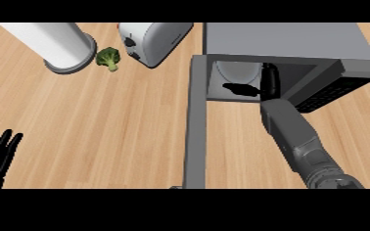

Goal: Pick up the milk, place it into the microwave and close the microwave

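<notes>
The grey microwave (289,39) stands at the upper right with its door (196,127) swung open toward me, seen edge-on as a long grey strip. My right forearm reaches into the cavity, and the right hand (268,80) shows as a dark narrow shape just inside, beside the pale turntable plate (233,71). A dark finger of that hand stretches out to the left in the cavity. I see no milk carton anywhere; it may be hidden by the hand. At the lower left edge, my left hand (9,149) rests open, fingers up.
A silver toaster (153,41) sits at the top centre, with a broccoli floret (108,57) to its left. A white cylinder on a grey base (61,46) stands at the top left. The counter is light wood.
</notes>
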Robot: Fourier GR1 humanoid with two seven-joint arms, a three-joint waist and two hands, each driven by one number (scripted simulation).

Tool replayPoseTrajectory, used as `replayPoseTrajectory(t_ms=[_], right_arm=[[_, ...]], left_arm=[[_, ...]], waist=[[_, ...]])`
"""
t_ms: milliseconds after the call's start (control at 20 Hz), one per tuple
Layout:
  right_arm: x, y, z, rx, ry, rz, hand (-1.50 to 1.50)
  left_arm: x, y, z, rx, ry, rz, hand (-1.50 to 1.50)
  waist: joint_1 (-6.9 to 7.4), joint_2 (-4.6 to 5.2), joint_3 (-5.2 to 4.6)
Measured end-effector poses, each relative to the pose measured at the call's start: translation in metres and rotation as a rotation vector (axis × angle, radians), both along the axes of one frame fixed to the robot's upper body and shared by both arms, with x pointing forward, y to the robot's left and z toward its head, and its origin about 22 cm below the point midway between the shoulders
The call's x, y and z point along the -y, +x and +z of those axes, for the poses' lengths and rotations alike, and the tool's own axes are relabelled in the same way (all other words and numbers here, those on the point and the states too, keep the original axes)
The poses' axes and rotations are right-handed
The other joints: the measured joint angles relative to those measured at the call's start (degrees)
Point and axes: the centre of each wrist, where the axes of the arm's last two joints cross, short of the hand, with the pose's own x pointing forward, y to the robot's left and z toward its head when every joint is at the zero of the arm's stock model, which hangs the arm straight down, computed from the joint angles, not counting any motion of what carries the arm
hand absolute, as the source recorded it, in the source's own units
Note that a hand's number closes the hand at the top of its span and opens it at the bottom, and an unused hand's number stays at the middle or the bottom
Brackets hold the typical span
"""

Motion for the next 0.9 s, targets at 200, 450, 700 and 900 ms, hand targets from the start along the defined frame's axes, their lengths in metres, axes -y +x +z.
replayPoseTrajectory(t_ms=[200, 450, 700, 900], right_arm=[[-0.004, -0.013, -0.015, -0.006, 0.084, 0.041, -1.50], [-0.017, -0.033, -0.037, -0.023, 0.201, 0.133, -1.50], [-0.021, -0.057, -0.058, -0.030, 0.311, 0.233, -1.50], [-0.018, -0.079, -0.072, -0.023, 0.367, 0.277, -1.50]], left_arm=[[0.002, -0.009, -0.001, -0.025, 0.002, -0.035, -1.50], [0.014, -0.006, -0.006, -0.037, -0.026, -0.133, -1.50], [0.026, -0.006, -0.005, -0.042, -0.042, -0.220, -1.50], [0.044, 0.000, -0.001, -0.042, -0.042, -0.288, -1.50]], waist=[[-1.04, -0.44, -0.06], [-2.12, -0.85, -0.11], [-2.78, -1.23, -0.15], [-3.23, -1.47, -0.18]])
